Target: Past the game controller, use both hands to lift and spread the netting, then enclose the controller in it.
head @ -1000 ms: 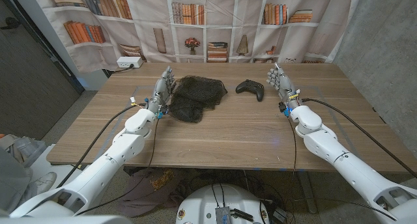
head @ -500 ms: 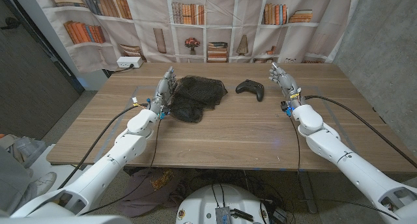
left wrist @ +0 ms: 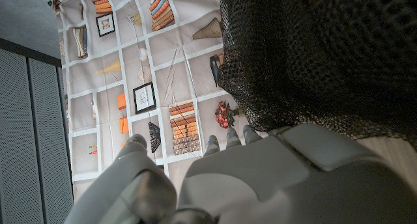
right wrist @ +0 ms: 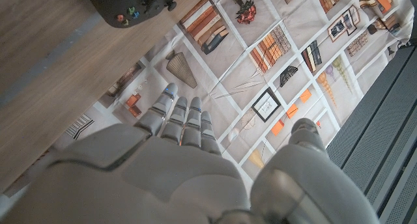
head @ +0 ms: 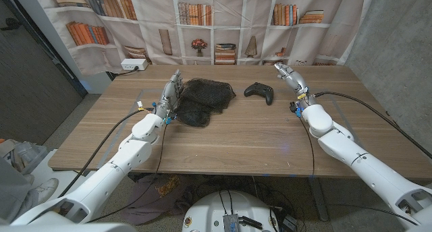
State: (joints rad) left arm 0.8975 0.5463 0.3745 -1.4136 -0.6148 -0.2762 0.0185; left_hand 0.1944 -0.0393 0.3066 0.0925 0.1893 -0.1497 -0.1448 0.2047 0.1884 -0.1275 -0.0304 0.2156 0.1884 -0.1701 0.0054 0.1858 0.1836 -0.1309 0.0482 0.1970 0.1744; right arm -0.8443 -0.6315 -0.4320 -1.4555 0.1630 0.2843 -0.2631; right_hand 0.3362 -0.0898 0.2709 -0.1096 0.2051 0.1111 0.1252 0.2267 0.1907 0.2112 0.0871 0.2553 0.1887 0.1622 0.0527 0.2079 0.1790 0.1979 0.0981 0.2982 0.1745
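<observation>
Table (head: 236, 141): wooden, bare boards nearest the robot.
Left hand (head: 170, 95): upright at the left edge of the netting, fingers straight and apart — touching the mesh or just beside it, cannot tell; nothing gripped.
Netting (head: 202, 99): dark crumpled heap on the far half of the table, left of the controller.
Game controller (head: 259, 91): black, lying apart from the netting.
Right hand (head: 289, 77): raised right of the controller — fingers spread, holding nothing.
Backdrop (head: 223, 26): printed bookshelf curtain beyond the far edge.

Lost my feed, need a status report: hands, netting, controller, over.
Left hand open, at the netting's left edge, no grip seen. Right hand open, right of controller. Netting heaped on table, controller bare beside it. Nothing in the way.
</observation>
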